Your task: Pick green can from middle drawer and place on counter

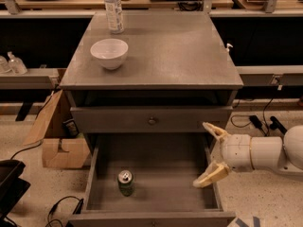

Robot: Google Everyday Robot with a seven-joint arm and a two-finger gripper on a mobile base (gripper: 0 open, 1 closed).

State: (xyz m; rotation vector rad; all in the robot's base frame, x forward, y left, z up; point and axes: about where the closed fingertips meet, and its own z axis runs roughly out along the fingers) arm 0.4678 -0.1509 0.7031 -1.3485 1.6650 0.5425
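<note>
Your two-finger gripper (211, 152) with its cream-coloured fingers (214, 129) sits at the right edge of the wide, deep grey wooden middle drawer (165, 167), at about 3 o'clock from the drawer's centre. The white cylindrical wrist reaches in from the right side of the view. The jaws are spread wide, one finger pointing up toward 11 o'clock and the other down toward 7 o'clock, and there is nothing between them. The lower finger overlaps the drawer's right wall.

Your target, the small dark-green drink can with a silver lid (125, 182), stands upright on the drawer's bare floor at about 7 o'clock from the centre. It is near the left wall and close to the front, well apart from the gripper. From the can, the gripper lies at roughly 2 to 3 o'clock.

Above the open drawer is the shallower grey drawer face with a small round knob (152, 121), which is shut. On top is the broad flat grey wooden counter (175, 51). A round white bowl (109, 53) rests on it at about 9 o'clock, and a tall clear plastic bottle (113, 8) stands at 11 o'clock near the back edge. A brown cardboard box (56, 136) sits on the floor to the left of the cabinet.
</note>
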